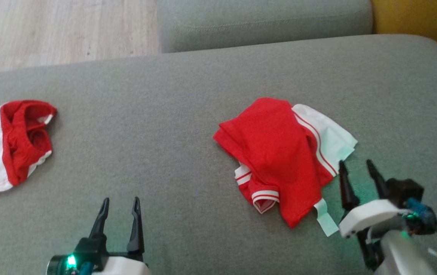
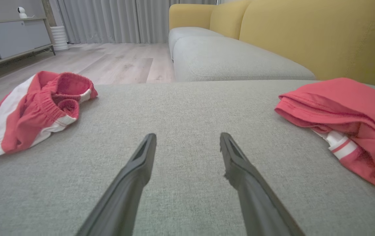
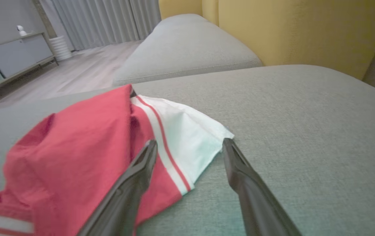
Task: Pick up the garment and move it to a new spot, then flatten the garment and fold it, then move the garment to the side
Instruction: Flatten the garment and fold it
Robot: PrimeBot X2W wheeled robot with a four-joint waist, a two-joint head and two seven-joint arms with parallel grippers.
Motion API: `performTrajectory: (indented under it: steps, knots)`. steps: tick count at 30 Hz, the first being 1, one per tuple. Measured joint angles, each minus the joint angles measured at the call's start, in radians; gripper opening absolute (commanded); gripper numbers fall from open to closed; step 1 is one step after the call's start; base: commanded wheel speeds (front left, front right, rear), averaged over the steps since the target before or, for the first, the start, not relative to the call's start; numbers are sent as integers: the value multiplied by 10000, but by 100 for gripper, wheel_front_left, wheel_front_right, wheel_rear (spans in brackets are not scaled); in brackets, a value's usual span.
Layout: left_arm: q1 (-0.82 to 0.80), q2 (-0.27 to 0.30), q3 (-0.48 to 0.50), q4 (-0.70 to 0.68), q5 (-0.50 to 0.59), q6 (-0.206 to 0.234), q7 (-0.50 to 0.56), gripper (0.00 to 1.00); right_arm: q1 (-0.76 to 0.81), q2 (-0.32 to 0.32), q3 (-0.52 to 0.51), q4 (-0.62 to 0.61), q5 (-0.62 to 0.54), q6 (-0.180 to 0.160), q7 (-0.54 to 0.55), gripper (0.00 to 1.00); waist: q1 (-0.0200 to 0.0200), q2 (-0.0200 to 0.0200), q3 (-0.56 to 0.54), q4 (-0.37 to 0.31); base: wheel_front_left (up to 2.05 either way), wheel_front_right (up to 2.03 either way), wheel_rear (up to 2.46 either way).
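A red garment (image 1: 275, 152) with white panels and red-striped trim lies bunched on the grey sofa seat (image 1: 164, 95), right of centre. My right gripper (image 1: 356, 164) is open just at its near right edge. In the right wrist view its fingers straddle the garment's (image 3: 75, 154) white corner, the right gripper (image 3: 190, 141) holding nothing. My left gripper (image 1: 121, 200) is open over bare cushion at the lower left, well clear of the cloth. Its own view shows the left gripper (image 2: 188, 136) empty, with the garment (image 2: 348, 101) off to the right.
A second red garment (image 1: 12, 145) with a white stripe and an elastic waistband lies crumpled at the seat's left edge (image 2: 36, 105). Beyond are another grey cushion (image 1: 264, 19), the yellow backrest (image 2: 305, 32), wooden floor (image 1: 50, 26) and a low cabinet (image 2: 16, 36).
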Motion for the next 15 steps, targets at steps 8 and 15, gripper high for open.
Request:
performTrajectory:
  steps: [8,15]
  knots:
    - [-361,0,-326,211,35,-213,0,100,-1809,-2,-2119,2017,-468,0,0,100,1,0,559,524,0,0,0]
    - [-616,-4,-418,353,115,-349,0,100,-2759,0,-3043,3659,-1039,0,2,100,2,0,1157,955,0,0,0]
